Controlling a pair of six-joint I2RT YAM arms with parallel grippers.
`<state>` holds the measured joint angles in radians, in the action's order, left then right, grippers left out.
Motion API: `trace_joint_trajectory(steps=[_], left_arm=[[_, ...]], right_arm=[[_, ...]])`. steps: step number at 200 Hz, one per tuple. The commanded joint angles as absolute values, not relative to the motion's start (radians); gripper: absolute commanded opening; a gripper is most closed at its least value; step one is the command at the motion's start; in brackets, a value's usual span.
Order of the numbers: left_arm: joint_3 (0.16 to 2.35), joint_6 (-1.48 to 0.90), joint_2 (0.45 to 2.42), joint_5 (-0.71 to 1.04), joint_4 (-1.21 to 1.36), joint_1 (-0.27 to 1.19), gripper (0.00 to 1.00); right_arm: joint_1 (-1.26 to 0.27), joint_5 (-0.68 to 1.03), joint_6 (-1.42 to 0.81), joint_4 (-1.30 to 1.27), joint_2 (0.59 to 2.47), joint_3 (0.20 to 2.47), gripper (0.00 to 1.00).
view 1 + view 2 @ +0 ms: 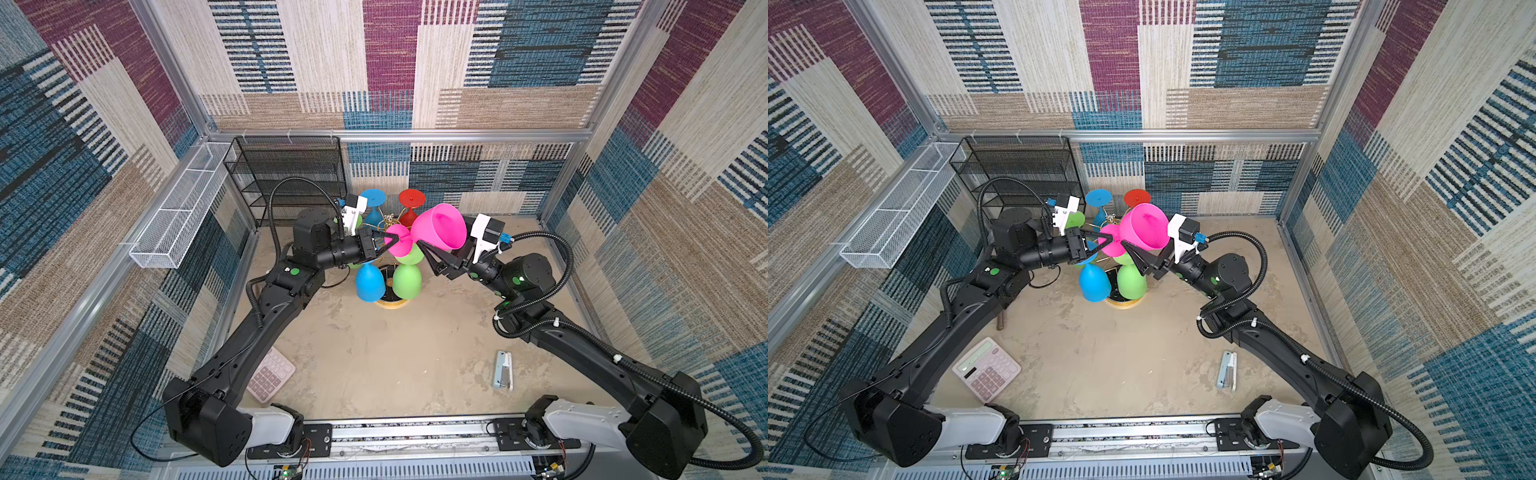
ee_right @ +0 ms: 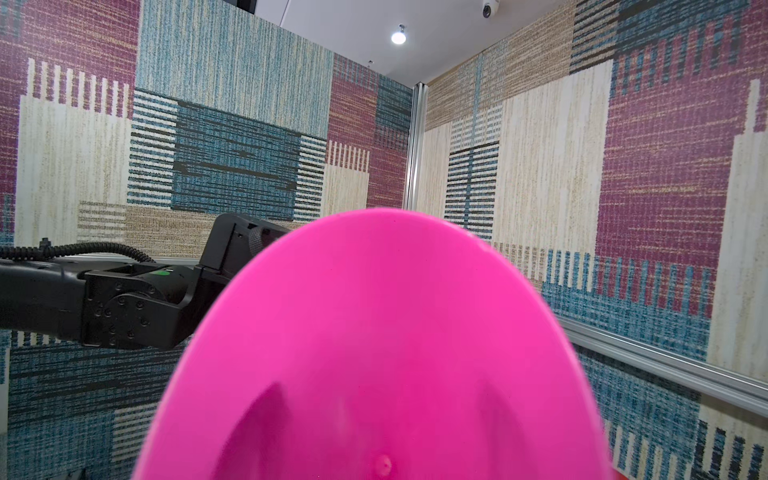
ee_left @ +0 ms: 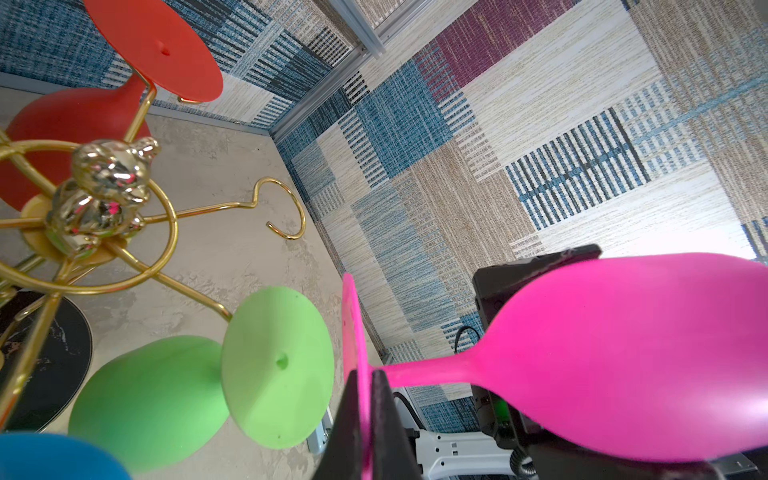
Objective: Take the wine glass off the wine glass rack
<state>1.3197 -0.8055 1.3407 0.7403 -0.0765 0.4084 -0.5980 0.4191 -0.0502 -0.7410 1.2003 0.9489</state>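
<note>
Enclosure walls are lined with patchwork woven panels in blue, maroon and beige, over a mottled beige worktop [image 1: 395,365]. The pink wine glass [image 1: 438,226] is off the wine glass rack [image 1: 390,305]. It is held in the air just above the rack's crown, towards the right arm's side, lying near sideways with its mouth tilted upward. The left end effector [image 1: 392,242] is clamped on the rim of the glass's flat foot. This edge grip probably suits sliding the stem out of a ring, and one ring-ended arm [image 3: 286,210] stands empty. The right end effector [image 1: 424,257] sits at the base of the bowl with its jaws apart on either side; whether they press on it cannot be told. Its likely purpose is support or handover. The glass is matte, vivid pink, probably plastic, with a disc foot, slim stem and deep rounded bowl. A green glass [image 1: 407,282], a blue glass [image 1: 370,284] and a red glass [image 1: 410,210] hang inverted on the rack. A calculator [image 1: 986,370] lies well apart.
</note>
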Motion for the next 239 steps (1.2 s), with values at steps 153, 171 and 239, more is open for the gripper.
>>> trace_joint_trajectory(steps=[153,171,239], left_arm=[[1.338,-0.41,1.049,0.32,-0.297,0.359,0.65],[1.29,-0.325,0.964,0.184,-0.301,0.359,0.69],[1.056,-0.096,0.718,-0.141,-0.261,0.359,0.86]], right_arm=[[-0.581,-0.196,-0.032,0.081,1.042,1.266,0.73],[-0.551,-0.245,-0.066,0.128,1.018,1.235,0.73],[-0.365,-0.227,-0.158,-0.005,1.058,1.033,0.71]])
